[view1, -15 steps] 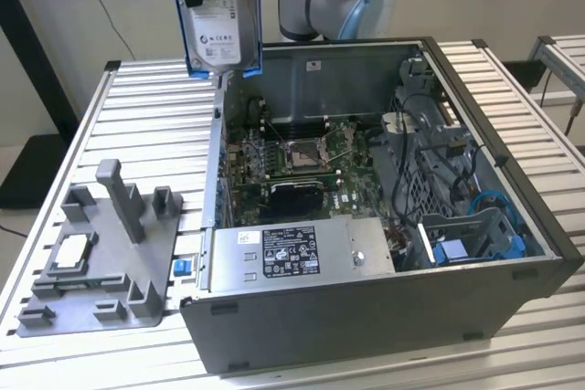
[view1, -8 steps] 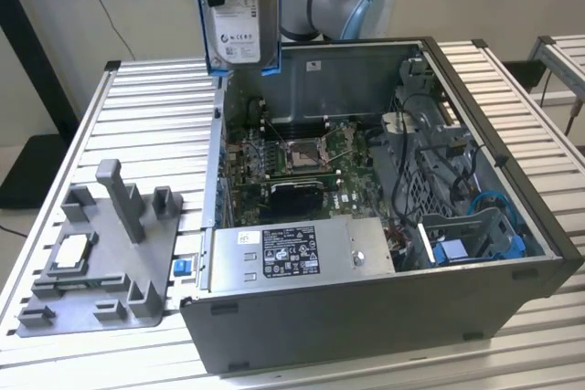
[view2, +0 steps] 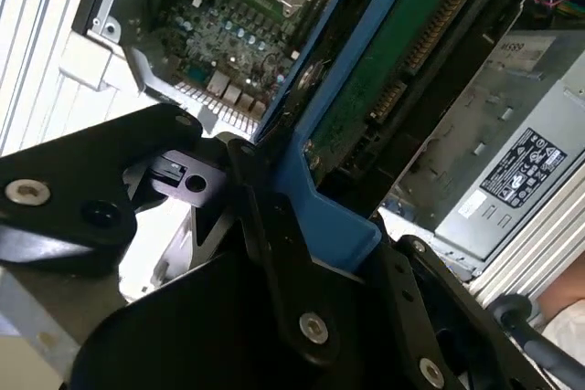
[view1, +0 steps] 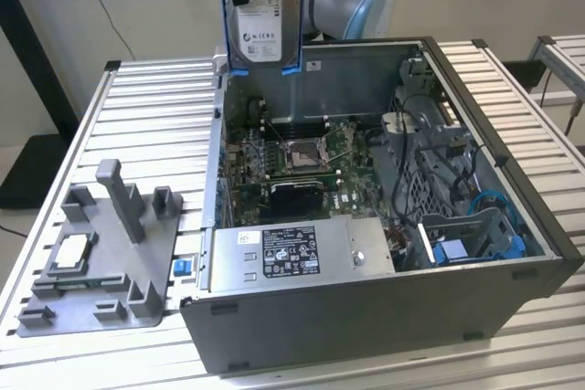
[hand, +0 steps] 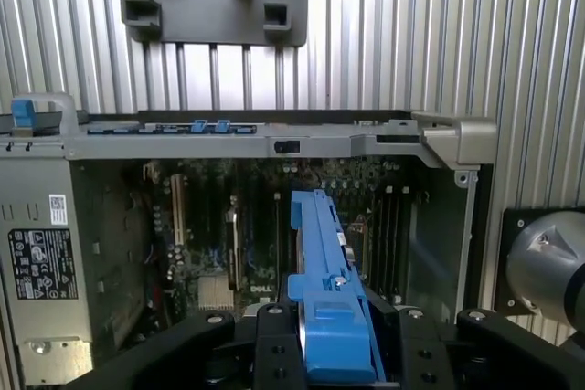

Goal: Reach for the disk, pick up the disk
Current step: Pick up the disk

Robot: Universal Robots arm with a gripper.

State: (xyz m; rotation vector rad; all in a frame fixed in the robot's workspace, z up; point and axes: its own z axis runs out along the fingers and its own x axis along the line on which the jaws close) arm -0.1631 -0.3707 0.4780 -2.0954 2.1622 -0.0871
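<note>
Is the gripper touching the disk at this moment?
Touching. In the second wrist view the gripper clamps the disk by its blue frame, black fingers pressed against it.

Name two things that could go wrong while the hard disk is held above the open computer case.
1. The hard disk hangs in the gripper over the motherboard. If the grip slips, it could drop onto the bare processor socket and damage both.
2. The fingers appear to clamp the blue plastic frame near one end, so the frame may flex and let the disk tilt or slide out.
</note>
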